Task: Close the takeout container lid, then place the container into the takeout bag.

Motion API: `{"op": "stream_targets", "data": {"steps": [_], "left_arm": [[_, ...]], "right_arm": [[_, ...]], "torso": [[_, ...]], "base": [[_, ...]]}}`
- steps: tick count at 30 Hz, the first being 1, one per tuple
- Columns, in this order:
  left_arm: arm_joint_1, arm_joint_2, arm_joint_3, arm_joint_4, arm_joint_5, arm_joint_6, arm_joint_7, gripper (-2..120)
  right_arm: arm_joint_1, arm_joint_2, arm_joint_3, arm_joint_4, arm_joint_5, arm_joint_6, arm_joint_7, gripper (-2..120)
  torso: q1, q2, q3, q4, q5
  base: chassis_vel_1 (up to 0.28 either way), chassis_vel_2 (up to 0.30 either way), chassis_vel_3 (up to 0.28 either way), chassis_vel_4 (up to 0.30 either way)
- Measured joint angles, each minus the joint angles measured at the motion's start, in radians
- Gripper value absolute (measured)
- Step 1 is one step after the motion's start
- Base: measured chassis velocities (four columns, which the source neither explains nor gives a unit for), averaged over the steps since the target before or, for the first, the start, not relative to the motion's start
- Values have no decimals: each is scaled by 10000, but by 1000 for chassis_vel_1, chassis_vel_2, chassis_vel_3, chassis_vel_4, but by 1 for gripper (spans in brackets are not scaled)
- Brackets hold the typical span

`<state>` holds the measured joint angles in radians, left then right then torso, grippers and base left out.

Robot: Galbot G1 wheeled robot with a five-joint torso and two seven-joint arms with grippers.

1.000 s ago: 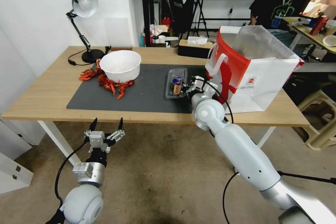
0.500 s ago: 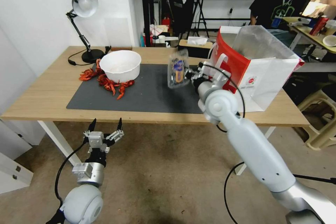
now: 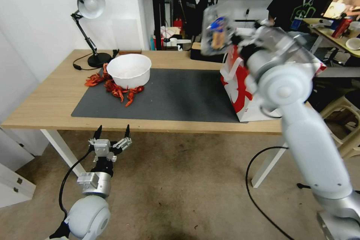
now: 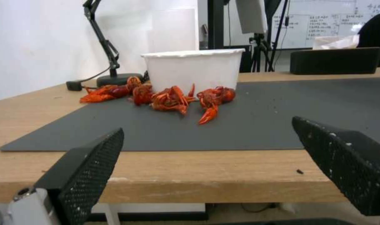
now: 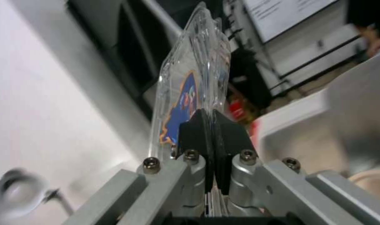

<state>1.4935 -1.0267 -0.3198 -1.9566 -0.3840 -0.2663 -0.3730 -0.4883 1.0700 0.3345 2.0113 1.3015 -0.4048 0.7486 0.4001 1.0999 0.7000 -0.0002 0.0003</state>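
Right gripper [image 5: 213, 120] was pinched tight on the edge of the takeout container [image 3: 215, 32], with the two black fingers [image 5: 235, 134] pressed together on the clear plastic. It held the container in the air, well above the table [image 3: 45, 101], near the upper edge of the takeout bag [image 3: 240, 82]. The container stood almost on its side, and the blue-yellow label on the lid [image 5: 183, 100] faced outward. The lid lay against the other half, so the box looked closed. In the head view the container was blurred, and it looked empty.

The bag stood upright on the right part of the table, partly behind the right arm, with its silvery lining visible at the open top.

The left gripper [image 3: 111, 135] hung low in front of the table edge, with its fingers [image 4: 88, 172] wide apart and nothing between them. The white bowl [image 3: 129, 69] stood on the dark mat [image 3: 180, 101], with red crayfish [image 4: 173, 100] around its base.
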Motion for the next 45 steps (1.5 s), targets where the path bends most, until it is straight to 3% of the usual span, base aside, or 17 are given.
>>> {"op": "stream_targets", "data": {"steps": [11, 21, 24, 28, 31, 35, 38, 45], "left_arm": [[-94, -44, 92, 59, 78, -52, -5, 100], [-134, -47, 117, 61, 92, -71, -5, 100], [-143, -43, 117, 57, 92, -72, -6, 100], [-146, -37, 113, 44, 92, -72, -10, 100], [-113, -56, 101, 24, 95, -81, -13, 100], [-82, -69, 94, 3, 102, -84, -15, 100], [-51, -92, 74, -22, 111, -89, -16, 100], [-14, -110, 49, -48, 123, -92, -17, 100]], "right_arm": [[-786, -611, 856, -332, -856, -585, 567, 2], [-1037, -593, 978, -523, -1362, -811, 670, 37], [-1037, -583, 1014, -447, -1273, -472, 362, 47], [-1113, -597, 1060, -209, -951, 508, -846, 61], [-1621, -766, 965, 317, -860, 1595, -2833, 76], [-2167, -929, 759, 725, -1041, 1951, -3854, 88], [-3316, -1143, 412, 1366, -1947, 2371, -5380, 98], [-4725, -1276, 76, 1981, -4132, 2829, -6831, 100]], "torso": [[0, 0, 0, 0, 1], [0, 0, 0, 2, -3], [0, 0, 0, 2, -2], [0, 0, 0, 3, -6], [-1, 0, 0, 1, -4], [-2, 0, 0, 2, -3], [-3, 1, -1, 2, -2], [-3, 1, -1, 1, -2]], "base": [[0, 0, 0, 0], [0, 0, 0, 0], [0, 0, 0, 0], [0, 0, 0, 0], [0, 0, 0, 0], [0, 0, 0, 0], [0, 0, 0, 0], [0, 0, 0, 0]]}}
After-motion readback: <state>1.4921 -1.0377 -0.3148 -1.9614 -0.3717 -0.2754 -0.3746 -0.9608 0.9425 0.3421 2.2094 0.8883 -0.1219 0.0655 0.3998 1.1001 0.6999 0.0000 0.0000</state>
